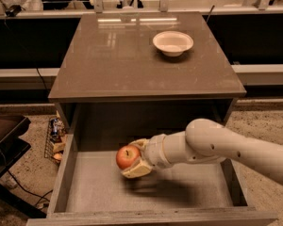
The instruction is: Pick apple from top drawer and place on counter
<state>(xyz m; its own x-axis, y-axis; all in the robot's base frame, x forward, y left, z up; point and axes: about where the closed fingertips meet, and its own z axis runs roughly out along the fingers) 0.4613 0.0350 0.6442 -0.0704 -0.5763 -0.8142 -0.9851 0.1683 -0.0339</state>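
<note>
The red-orange apple (127, 157) is held between the fingers of my gripper (135, 158), lifted a little above the pale floor of the open top drawer (188, 192), left of its middle. A shadow lies on the drawer floor beneath it. My white arm reaches in from the right. The grey-brown counter (118, 55) lies above and behind the drawer.
A white bowl (173, 42) sits on the counter's back right part. A wire basket with items (54, 138) stands on the floor left of the cabinet. A dark tray or cart (4, 135) is at the far left. A rail runs behind the counter.
</note>
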